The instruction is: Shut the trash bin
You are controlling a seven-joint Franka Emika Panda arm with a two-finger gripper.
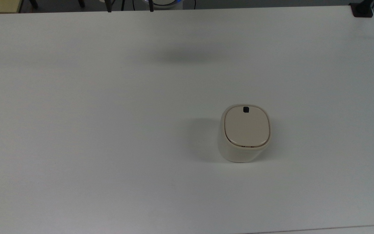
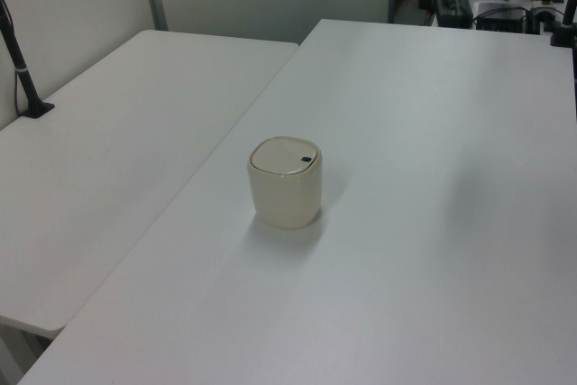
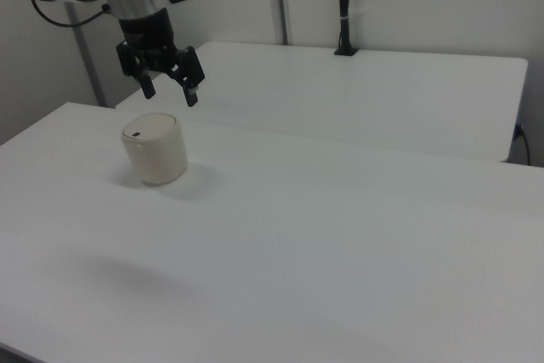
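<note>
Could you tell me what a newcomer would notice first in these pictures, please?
Most likely the lone cream trash bin, standing upright on the white table toward the top view's right, its flat lid shut flush. Next, in the right view, the gripper hanging open in the air, clear of the bin.

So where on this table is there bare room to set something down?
Nearly everywhere: the white table holds just the small cream-white plastic trash bin, lid shut, right of centre in the top view. Everything to the top view's left of it, and the strips around it, are bare. The gripper hangs raised, jaws open.
</note>
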